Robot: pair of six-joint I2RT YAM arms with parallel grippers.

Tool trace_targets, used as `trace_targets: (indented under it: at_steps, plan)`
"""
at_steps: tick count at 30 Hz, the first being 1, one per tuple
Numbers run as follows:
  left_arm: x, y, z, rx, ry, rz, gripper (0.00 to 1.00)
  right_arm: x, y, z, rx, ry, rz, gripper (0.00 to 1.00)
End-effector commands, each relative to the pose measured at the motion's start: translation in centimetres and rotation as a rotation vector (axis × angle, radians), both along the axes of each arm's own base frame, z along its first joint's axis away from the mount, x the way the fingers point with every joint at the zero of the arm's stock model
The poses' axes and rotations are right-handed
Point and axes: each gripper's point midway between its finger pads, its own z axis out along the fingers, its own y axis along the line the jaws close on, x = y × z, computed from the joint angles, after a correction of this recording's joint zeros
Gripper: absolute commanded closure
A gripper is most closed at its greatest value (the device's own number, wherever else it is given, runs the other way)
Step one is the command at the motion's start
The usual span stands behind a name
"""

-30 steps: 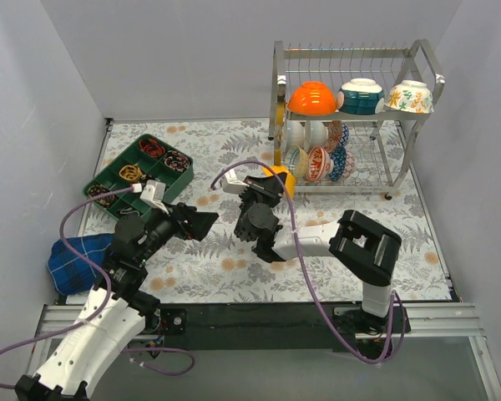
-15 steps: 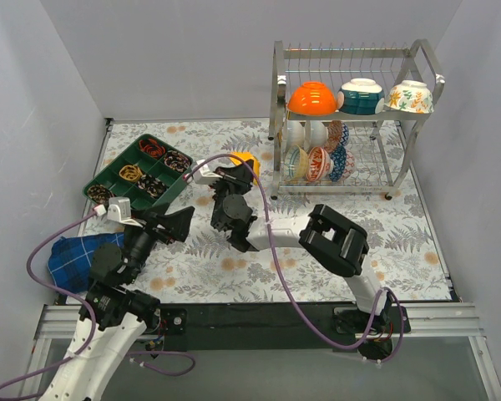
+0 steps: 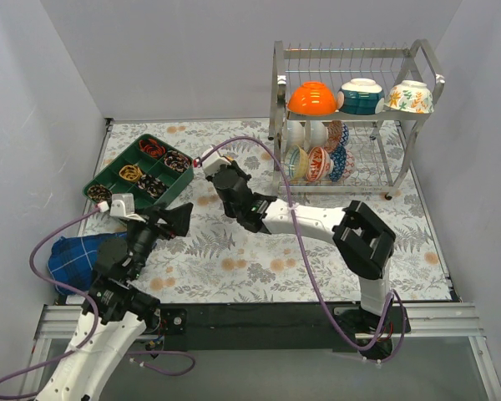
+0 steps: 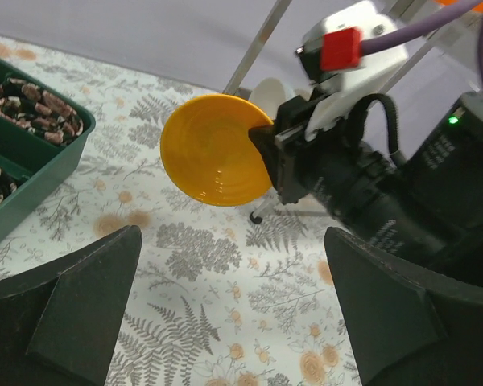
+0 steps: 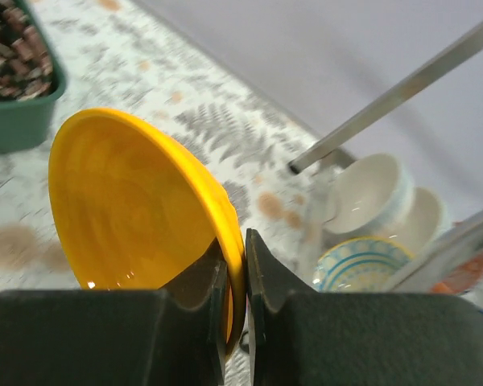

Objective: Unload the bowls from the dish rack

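A yellow bowl (image 5: 133, 205) hangs on edge above the mat, its rim pinched by my shut right gripper (image 5: 236, 269). The left wrist view shows this yellow bowl (image 4: 213, 149) with the right gripper (image 4: 270, 161) on its right rim. From above, the right gripper (image 3: 221, 177) sits between tray and rack, hiding the bowl. My left gripper (image 3: 177, 221) is open and empty, held high, left of the bowl; its fingers (image 4: 72, 314) frame bare mat. The chrome dish rack (image 3: 277, 92) holds an orange bowl (image 3: 312, 98), a teal bowl (image 3: 361, 96), a floral bowl (image 3: 409, 97) and several more (image 3: 319, 157) below.
A green compartment tray (image 3: 111, 170) with small items lies at the left rear. A blue checked cloth (image 3: 73, 261) lies near the left arm. The rack's white bowls (image 5: 370, 193) and a blue-patterned bowl (image 5: 362, 265) are just right of the held bowl.
The right arm has carried the yellow bowl leftward, away from the rack and towards the tray. The left arm has drawn back to the left and stays open.
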Motion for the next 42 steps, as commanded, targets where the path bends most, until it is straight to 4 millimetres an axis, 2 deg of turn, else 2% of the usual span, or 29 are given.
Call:
trace_targets:
  at_steps: [1,3,4,9,10,11,13,20,22,25,27,28,30,31,32,36,42]
  plan:
    - [1.2,-0.3,-2.2,0.055,0.092,0.010,0.02,-2.8,0.6,-0.1,0.201,0.286,0.126,0.99]
    - [1.7,-1.0,-3.2,0.080,0.136,-0.012,0.02,-3.2,-0.1,-1.1,0.280,0.384,0.127,0.99]
    - [1.9,-1.2,-3.6,0.090,0.151,-0.022,0.02,-4.1,-0.4,-1.7,0.294,0.442,0.162,0.99]
    - [2.9,-2.7,-6.7,0.149,0.281,-0.082,0.02,-6.2,-1.9,-2.7,0.419,0.582,0.208,0.99]
    - [2.9,-3.3,-6.8,0.149,0.294,-0.113,0.02,-6.9,-1.9,-2.3,0.438,0.601,0.235,0.99]
    - [2.9,-3.5,-7.1,0.151,0.307,-0.120,0.02,-7.4,-2.3,-3.2,0.434,0.625,0.235,0.99]
    - [2.9,-4.1,-7.8,0.151,0.344,-0.152,0.02,-8.5,-2.3,-3.0,0.469,0.662,0.264,0.99]
    - [2.7,-6.9,-8.8,0.134,0.411,-0.302,0.02,-10.4,-2.5,-5.9,0.497,0.779,0.262,0.99]
    - [2.9,-7.2,-9.2,0.136,0.433,-0.309,0.07,-11.0,-2.1,-6.3,0.513,0.815,0.278,0.99]
    - [3.4,-7.1,-10.8,0.148,0.501,-0.285,0.16,-11.8,-1.8,-6.5,0.543,0.841,0.309,0.99]
    - [3.7,-7.0,-12.0,0.154,0.556,-0.266,0.18,-12.2,-1.6,-6.3,0.568,0.853,0.322,0.99]
    - [3.8,-7.0,-12.4,0.156,0.572,-0.262,0.22,-12.6,-1.7,-6.8,0.565,0.871,0.327,0.99]
    - [3.9,-7.1,-13.2,0.161,0.611,-0.261,0.30,-12.6,-1.5,-6.4,0.594,0.867,0.338,0.99]
    - [4.0,-7.2,-13.3,0.160,0.617,-0.265,0.34,-12.8,-1.6,-6.8,0.595,0.877,0.334,0.99]
    - [3.9,-7.3,-13.4,0.162,0.625,-0.267,0.43,-12.8,-1.6,-6.7,0.603,0.875,0.337,0.99]
    - [4.0,-7.5,-13.8,0.171,0.640,-0.271,0.64,-13.1,-1.6,-7.4,0.638,0.897,0.323,0.99]
    - [3.5,-8.5,-15.1,0.194,0.686,-0.301,0.68,-13.4,-1.2,-7.4,0.662,0.910,0.340,0.99]
